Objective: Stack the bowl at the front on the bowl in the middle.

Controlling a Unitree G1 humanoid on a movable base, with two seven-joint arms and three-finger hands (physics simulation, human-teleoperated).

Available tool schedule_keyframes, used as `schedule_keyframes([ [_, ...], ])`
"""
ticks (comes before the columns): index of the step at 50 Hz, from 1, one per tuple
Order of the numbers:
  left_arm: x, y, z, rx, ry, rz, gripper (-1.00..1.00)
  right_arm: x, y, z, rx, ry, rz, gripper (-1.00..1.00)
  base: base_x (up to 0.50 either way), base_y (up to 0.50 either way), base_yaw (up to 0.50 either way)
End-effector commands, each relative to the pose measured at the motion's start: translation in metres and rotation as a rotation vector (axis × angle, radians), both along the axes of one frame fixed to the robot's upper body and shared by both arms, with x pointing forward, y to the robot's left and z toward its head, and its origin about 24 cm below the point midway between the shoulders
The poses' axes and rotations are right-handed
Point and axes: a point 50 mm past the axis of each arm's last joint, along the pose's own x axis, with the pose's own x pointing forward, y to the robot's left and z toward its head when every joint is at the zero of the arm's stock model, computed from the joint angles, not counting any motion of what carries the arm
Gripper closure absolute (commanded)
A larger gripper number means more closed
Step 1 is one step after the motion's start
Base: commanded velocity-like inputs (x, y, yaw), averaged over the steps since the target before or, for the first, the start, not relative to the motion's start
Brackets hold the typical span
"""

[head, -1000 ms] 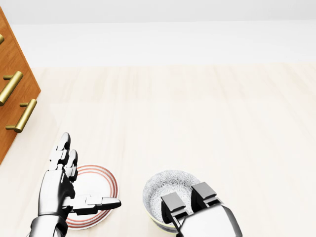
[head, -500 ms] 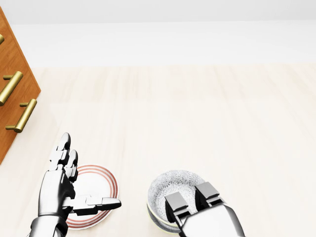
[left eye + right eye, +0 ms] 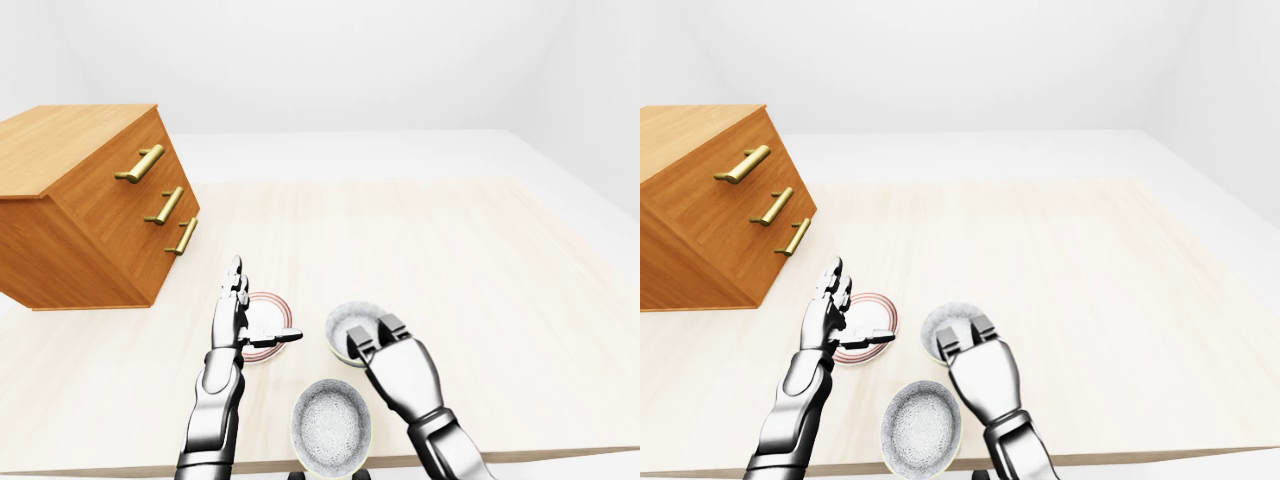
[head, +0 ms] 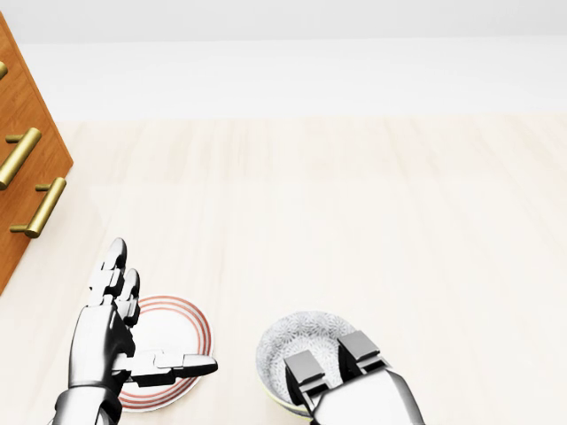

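Observation:
A grey speckled bowl [image 4: 297,332] sits near the bottom middle of the head view. My right hand [image 4: 330,354] has two fingers hooked over its near rim into the bowl, shut on it; the thumb is hidden beneath. A second grey speckled bowl [image 3: 330,428] stands nearer me, at the bottom of the left-eye view, between my two forearms. Left of the held bowl lies a white plate with red rings [image 4: 182,332]. My left hand [image 4: 151,319] hovers open over its left side, fingers straight and thumb stretched across it.
A wooden drawer chest with brass handles [image 3: 90,200] stands at the left of the light wooden table [image 3: 480,260]. The table's near edge [image 3: 560,455] runs along the bottom of the eye views, just below the nearest bowl.
My right hand and the bowl under its fingers slid a little right, then back left and slightly down. The left hand and the red-ringed plate stayed put.

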Motion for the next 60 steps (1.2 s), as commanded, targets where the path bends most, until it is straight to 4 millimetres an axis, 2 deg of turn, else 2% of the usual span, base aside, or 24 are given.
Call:
schedule_keyframes([
  [1,0.000,0.000,0.000,0.000,0.000,0.000,-1.00,0.000,0.003,0.001,0.006,-0.026,0.006,1.00,0.00,0.00,0.00],
  [18,-0.001,-0.001,0.002,0.000,-0.001,-0.001,-1.00,0.001,-0.008,0.007,-0.002,-0.048,-0.028,1.00,0.00,0.00,0.00],
  [30,-0.001,0.000,0.000,0.000,-0.001,-0.001,-1.00,-0.001,-0.003,0.010,-0.003,-0.054,-0.015,1.00,0.00,0.00,0.00],
  [31,-0.001,0.000,0.000,0.000,0.000,-0.002,-1.00,-0.002,-0.003,0.012,0.001,-0.054,-0.015,0.36,0.00,0.00,0.00],
  [32,0.000,0.000,-0.001,0.000,-0.001,-0.002,-1.00,-0.002,-0.003,0.012,0.000,-0.054,-0.015,-0.56,0.00,0.00,0.00],
  [33,0.000,0.000,-0.001,0.000,-0.001,-0.002,-1.00,-0.002,-0.002,0.014,0.006,-0.063,-0.013,-1.00,0.00,0.00,0.00],
  [47,-0.001,0.000,0.000,0.000,-0.002,-0.002,-1.00,-0.008,-0.014,0.033,0.025,-0.134,-0.067,-1.00,0.00,0.00,0.00],
  [52,-0.001,-0.001,0.001,0.001,-0.002,-0.003,-1.00,-0.012,-0.025,0.049,-0.006,-0.187,-0.126,-1.00,0.00,0.00,0.00],
  [60,-0.001,-0.001,0.000,0.003,-0.002,-0.004,-1.00,-0.018,-0.033,0.059,-0.009,-0.212,-0.159,-1.00,0.00,0.00,0.00],
])
